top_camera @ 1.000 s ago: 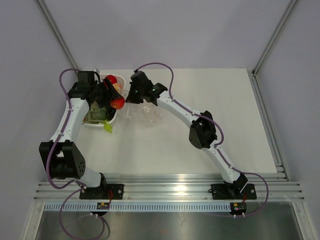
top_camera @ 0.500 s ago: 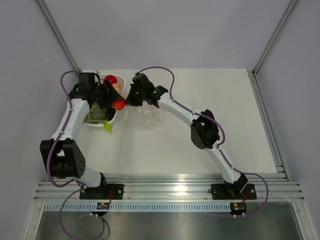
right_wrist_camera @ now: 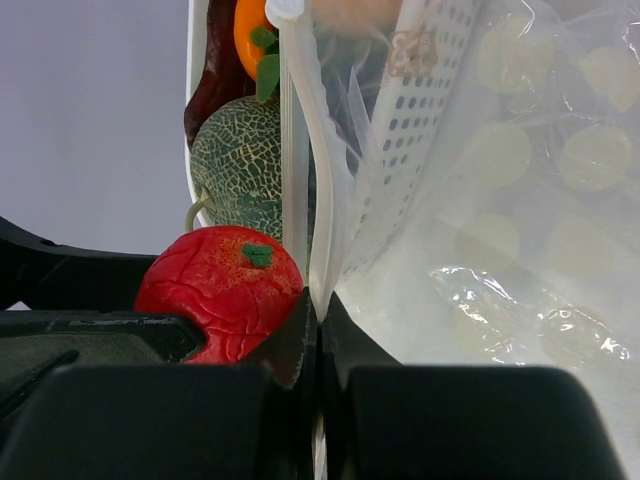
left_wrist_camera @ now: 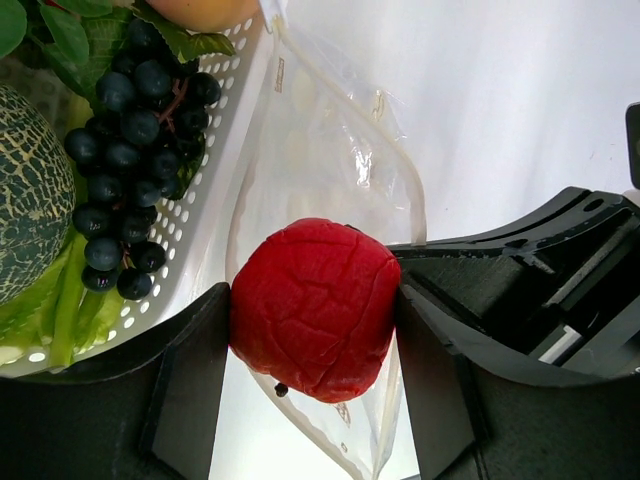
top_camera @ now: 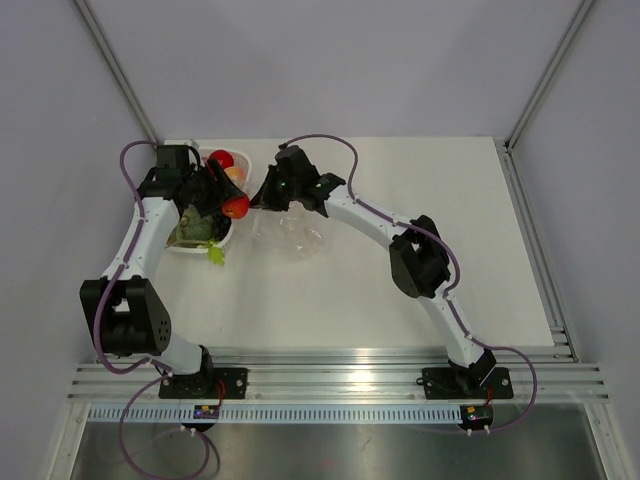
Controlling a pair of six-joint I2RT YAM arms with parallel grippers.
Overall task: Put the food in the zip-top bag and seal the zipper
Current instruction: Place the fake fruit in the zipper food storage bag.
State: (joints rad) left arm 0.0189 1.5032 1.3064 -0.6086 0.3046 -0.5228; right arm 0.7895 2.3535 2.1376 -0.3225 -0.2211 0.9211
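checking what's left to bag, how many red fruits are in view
2. One red fruit is clamped in the left gripper over the bag; the other lies at the far end of the tray. More may be hidden.

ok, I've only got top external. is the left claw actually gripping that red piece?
Observer: Yes. Left wrist shows the left claw shut on the red fruit, a finger on each side.
Operator: And the other one?
Observer: Its wrist view shows the right claw pinched shut on the zipper edge of the bag.
Operator: What else isn't bagged?
Observer: The white tray holds dark grapes and a netted green melon.
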